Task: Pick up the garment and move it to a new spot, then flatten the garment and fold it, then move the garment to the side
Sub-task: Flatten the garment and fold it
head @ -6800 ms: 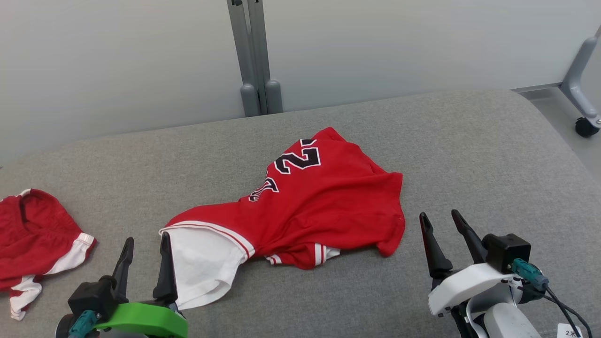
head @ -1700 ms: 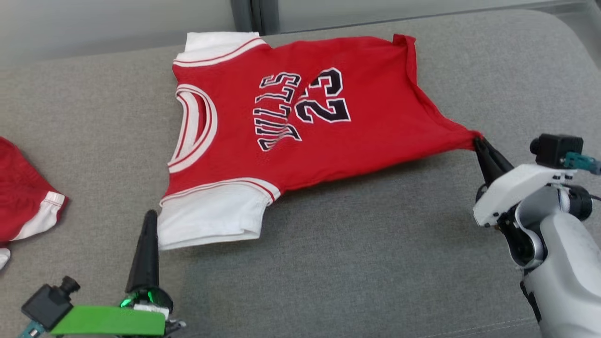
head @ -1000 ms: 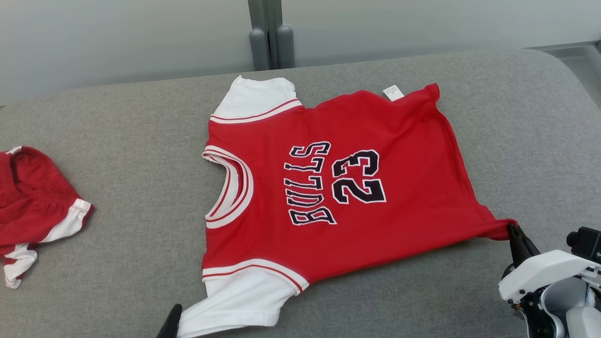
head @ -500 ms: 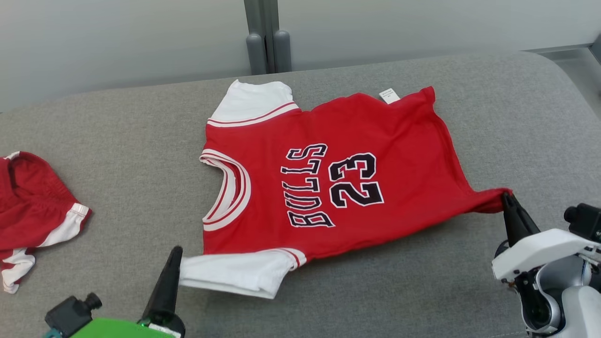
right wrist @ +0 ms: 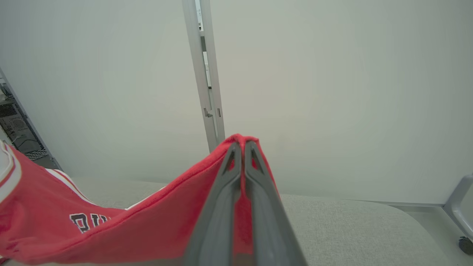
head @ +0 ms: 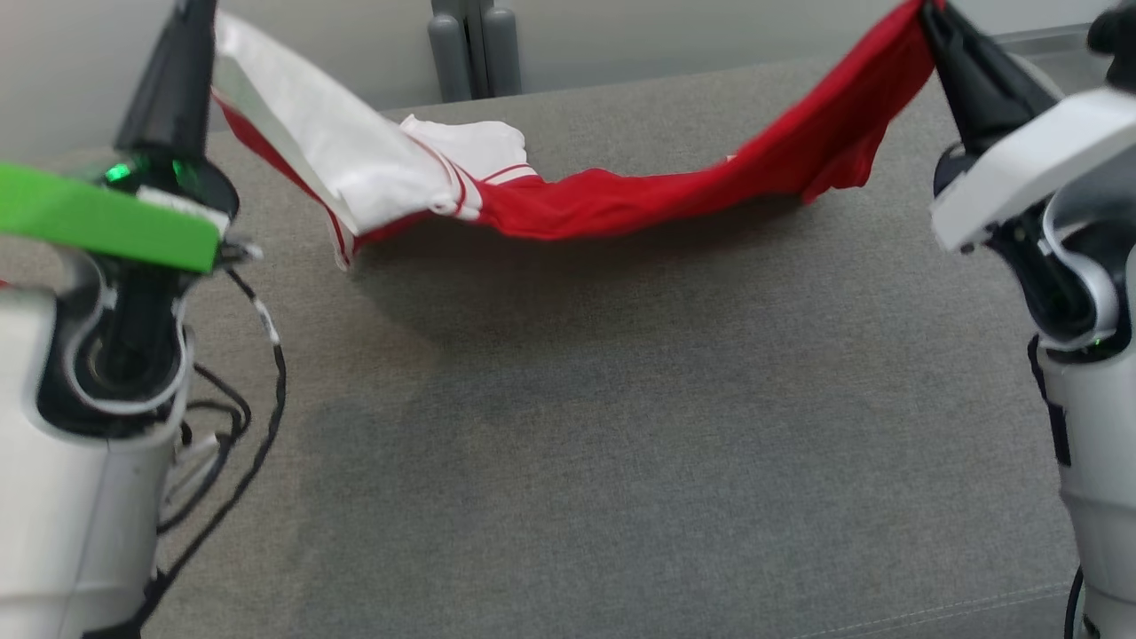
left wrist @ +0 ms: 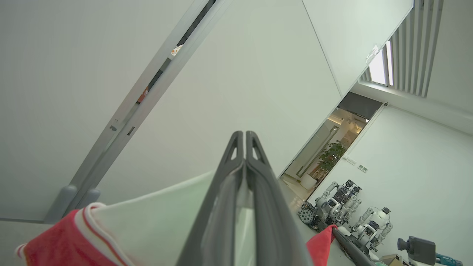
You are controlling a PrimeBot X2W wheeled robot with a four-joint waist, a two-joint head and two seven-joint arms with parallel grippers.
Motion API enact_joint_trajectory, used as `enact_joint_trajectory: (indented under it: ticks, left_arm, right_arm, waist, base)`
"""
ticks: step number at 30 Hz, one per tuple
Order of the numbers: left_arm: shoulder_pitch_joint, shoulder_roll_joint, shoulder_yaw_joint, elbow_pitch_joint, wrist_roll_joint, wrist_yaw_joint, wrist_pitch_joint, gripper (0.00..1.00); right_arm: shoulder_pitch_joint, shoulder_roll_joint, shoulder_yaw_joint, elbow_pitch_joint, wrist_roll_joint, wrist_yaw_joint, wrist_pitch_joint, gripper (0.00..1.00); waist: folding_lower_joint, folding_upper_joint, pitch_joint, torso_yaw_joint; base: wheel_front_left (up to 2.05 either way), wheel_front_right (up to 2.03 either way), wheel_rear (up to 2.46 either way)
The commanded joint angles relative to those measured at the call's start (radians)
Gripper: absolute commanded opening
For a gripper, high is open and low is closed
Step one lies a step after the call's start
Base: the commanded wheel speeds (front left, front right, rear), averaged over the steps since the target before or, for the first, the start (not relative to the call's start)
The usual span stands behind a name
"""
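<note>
Left claw (left wrist: 244, 133) is pinching the garment (head: 621, 200) by its white sleeve (head: 346, 160), right claw (right wrist: 242, 144) by a red corner (head: 892, 62); soft, light, it is sagging between.

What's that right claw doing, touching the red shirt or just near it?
Touching. In the right wrist view the right claw has its two fingers shut with the red shirt pinched between them, the fabric wrapping over their tips.
</note>
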Motion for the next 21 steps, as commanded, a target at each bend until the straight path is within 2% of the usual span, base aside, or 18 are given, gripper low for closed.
enact_joint_trajectory:
  ticks: [1,5,11,16,21]
  left_arm:
    - [-0.065,0.000,0.000,0.011,0.007,0.006,0.014,0.00]
    - [-0.242,-0.015,0.002,0.028,0.006,0.015,0.047,0.00]
    - [-0.477,0.008,-0.025,0.078,0.092,0.025,0.081,0.00]
    - [-0.652,0.042,-0.037,0.197,0.199,0.018,0.053,0.00]
    - [-0.776,0.093,-0.050,0.356,0.352,-0.030,-0.081,0.00]
  right_arm:
    - [-0.045,-0.009,0.014,-0.008,0.016,0.000,0.011,0.00]
    - [-0.172,-0.050,0.035,-0.031,0.030,0.000,0.032,0.00]
    - [-0.328,-0.045,0.045,-0.032,0.037,0.000,0.053,0.00]
    - [-0.458,-0.004,0.062,0.081,0.017,0.000,0.050,0.00]
    - [-0.605,0.096,0.055,0.312,-0.028,0.000,-0.066,0.00]
  waist:
    - [0.0000,0.0000,0.033,-0.025]
    - [0.0000,0.0000,0.063,-0.040]
    - [0.0000,0.0000,0.141,-0.072]
    - [0.0000,0.0000,0.262,-0.124]
    - [0.0000,0.0000,0.365,-0.199]
  base:
    - [0.00,0.00,0.00]
    - [0.00,0.00,0.00]
    - [0.00,0.00,0.00]
    - [0.00,0.00,0.00]
    - [0.00,0.00,0.00]
